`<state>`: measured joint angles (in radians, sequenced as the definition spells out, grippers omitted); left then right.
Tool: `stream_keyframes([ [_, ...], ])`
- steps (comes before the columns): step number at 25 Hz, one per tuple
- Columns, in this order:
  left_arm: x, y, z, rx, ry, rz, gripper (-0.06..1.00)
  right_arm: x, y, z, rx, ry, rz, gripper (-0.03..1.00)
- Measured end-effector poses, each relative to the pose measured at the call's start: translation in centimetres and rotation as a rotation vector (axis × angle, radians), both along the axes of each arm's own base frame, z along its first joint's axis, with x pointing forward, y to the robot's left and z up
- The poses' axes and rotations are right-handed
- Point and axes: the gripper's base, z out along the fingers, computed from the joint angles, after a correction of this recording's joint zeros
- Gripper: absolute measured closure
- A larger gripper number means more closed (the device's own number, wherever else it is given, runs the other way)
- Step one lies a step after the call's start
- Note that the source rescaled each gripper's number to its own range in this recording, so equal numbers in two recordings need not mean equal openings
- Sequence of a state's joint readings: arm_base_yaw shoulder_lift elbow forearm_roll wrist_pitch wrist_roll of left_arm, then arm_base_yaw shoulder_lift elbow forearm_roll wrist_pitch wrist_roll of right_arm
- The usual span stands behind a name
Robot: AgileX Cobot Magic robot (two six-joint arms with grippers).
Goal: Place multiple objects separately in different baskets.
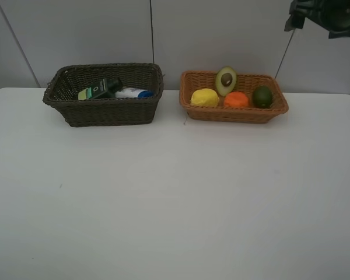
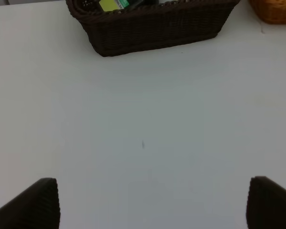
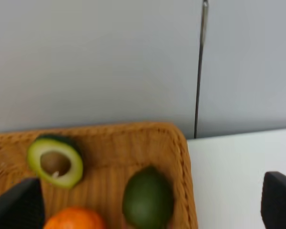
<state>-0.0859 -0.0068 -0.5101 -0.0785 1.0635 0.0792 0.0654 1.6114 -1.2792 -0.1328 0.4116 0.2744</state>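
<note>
The dark brown basket (image 1: 105, 112) holds the dark green pump bottle (image 1: 99, 90) and the white blue-capped bottle (image 1: 133, 93). The light orange-brown basket (image 1: 233, 114) holds the lemon (image 1: 205, 97), halved avocado (image 1: 226, 80), orange (image 1: 236, 100) and lime (image 1: 262, 96). The pad and pen are not visible. My left gripper (image 2: 150, 210) is open and empty over bare table in front of the dark basket (image 2: 152, 28). My right gripper (image 3: 150, 210) is open and empty, raised high in front and to the right of the light basket (image 3: 133, 138).
A white table (image 1: 175, 198) carries both baskets along its back edge against a grey wall. My right arm (image 1: 326, 14) shows dark at the top right corner of the exterior view. A corner of the light basket (image 2: 276, 12) shows in the left wrist view.
</note>
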Motion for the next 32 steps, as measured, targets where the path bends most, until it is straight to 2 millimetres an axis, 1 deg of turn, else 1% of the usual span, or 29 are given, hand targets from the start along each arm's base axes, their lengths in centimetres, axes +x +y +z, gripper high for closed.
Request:
stream_keyframes([
  [2,0.0,0.0,0.0,0.0,0.0,0.0,-0.06,-2.7,-0.2,0.4,0.005,0.005,-0.003,-0.03],
  [3,0.0,0.0,0.0,0.0,0.0,0.0,-0.06,-4.2,-0.3,1.1,0.006,-0.004,-0.004,-0.03],
  [5,0.0,0.0,0.0,0.0,0.0,0.0,-0.06,-7.4,-0.5,1.6,0.005,0.004,-0.009,-0.03],
  [7,0.0,0.0,0.0,0.0,0.0,0.0,-0.06,-11.0,-0.8,2.3,0.006,-0.006,-0.013,-0.03],
  [12,0.0,0.0,0.0,0.0,0.0,0.0,-0.06,-20.0,-1.5,2.4,0.005,-0.016,-0.031,-0.03],
  [15,0.0,0.0,0.0,0.0,0.0,0.0,-0.06,-25.8,-2.0,3.0,0.014,-0.083,-0.046,-0.03],
  [18,0.0,0.0,0.0,0.0,0.0,0.0,-0.06,-31.0,-2.4,3.6,0.026,-0.171,-0.06,-0.03],
  [21,0.0,0.0,0.0,0.0,0.0,0.0,-0.06,-35.2,-2.8,3.2,0.036,-0.213,-0.075,-0.03],
  [22,0.0,0.0,0.0,0.0,0.0,0.0,-0.06,-36.5,-2.9,2.9,0.039,-0.22,-0.079,-0.03],
  [26,0.0,0.0,0.0,0.0,0.0,0.0,-0.06,-40.1,-3.2,1.5,0.049,-0.238,-0.093,-0.03],
  [28,0.0,0.0,0.0,0.0,0.0,0.0,-0.06,-40.9,-3.3,1.0,0.053,-0.237,-0.096,-0.03],
  [32,0.0,0.0,0.0,0.0,0.0,0.0,-0.06,-41.1,-3.1,0.9,0.03,-0.233,-0.071,-0.03],
])
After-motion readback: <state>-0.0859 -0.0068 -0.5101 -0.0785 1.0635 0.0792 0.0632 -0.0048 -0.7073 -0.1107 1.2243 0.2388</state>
